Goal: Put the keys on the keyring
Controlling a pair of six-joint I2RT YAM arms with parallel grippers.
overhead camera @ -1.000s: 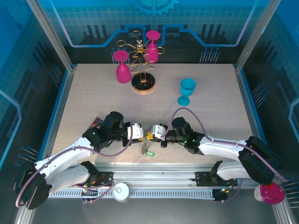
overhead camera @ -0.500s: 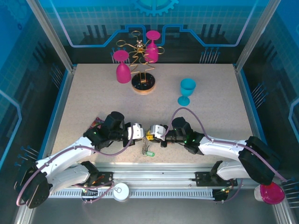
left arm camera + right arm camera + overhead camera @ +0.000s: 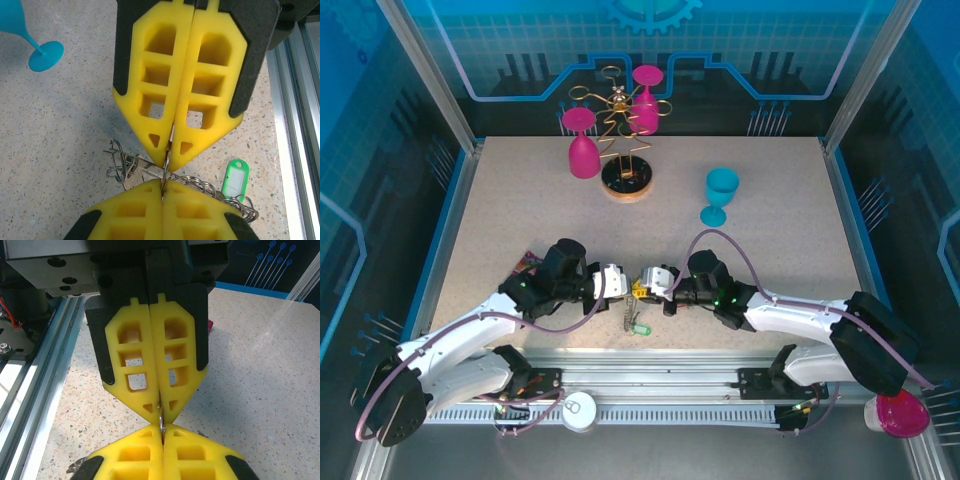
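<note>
The keyring (image 3: 200,186) hangs from both grippers, its green tag (image 3: 234,176) beside the fingertips. It looks light, stiff and slippery, best pinched on a thin edge. The left gripper (image 3: 162,185) and right gripper (image 3: 169,152) meet tip to tip, both jaws closed tight on what seems a small ring (image 3: 161,421).

Two robot arms (image 3: 470,340) (image 3: 800,318), two pink goblets (image 3: 583,143) (image 3: 647,98) by one wire stand (image 3: 625,172), one blue goblet (image 3: 720,195), one green-tagged keyring (image 3: 197,182)
</note>
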